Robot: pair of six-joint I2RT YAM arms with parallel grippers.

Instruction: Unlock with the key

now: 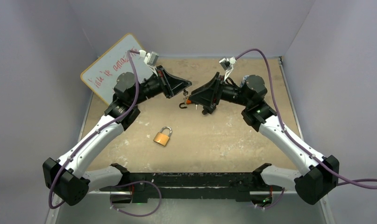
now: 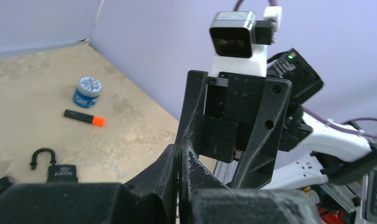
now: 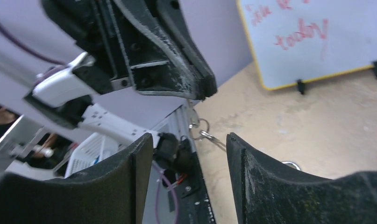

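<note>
The padlock (image 1: 162,136) is lying mid-tabletop (image 1: 224,140), toward the front. Behind it a second lock (image 2: 53,167) is lying, with a marker (image 2: 83,117) and a jar (image 2: 87,92) beyond. A whiteboard (image 1: 109,65) is leaning back left.

My whiteboard (image 1: 110,65), yellow-edged with red scrawl on it, stands tilted at the far left on small black feet. On my sandy table (image 1: 214,140), toward the far right, sits a blue tub (image 2: 88,92) with a white patterned lid. A black marker (image 2: 84,117) with an orange cap lies just beside it, not touching. Lilac walls (image 1: 191,23) close in three sides.
</note>
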